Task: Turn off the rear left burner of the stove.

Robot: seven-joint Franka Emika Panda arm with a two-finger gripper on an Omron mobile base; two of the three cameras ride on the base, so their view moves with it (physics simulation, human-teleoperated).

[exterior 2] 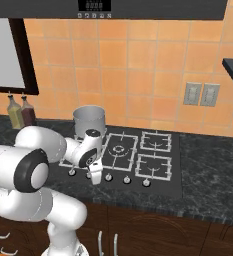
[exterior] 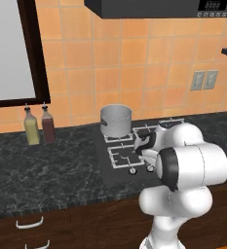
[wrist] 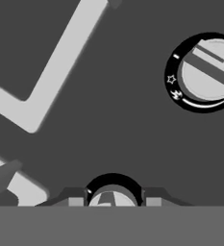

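We see the end effector [exterior 2: 95, 179] low over the black gas stove [exterior 2: 174, 186], fingers straddling a small round silver knob [wrist: 112, 196]; the rear left burner [exterior: 116, 137] carries a steel pot [exterior: 116, 120].

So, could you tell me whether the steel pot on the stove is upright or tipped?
Upright: the pot stands on the rear left burner, its rim level and open mouth facing up.
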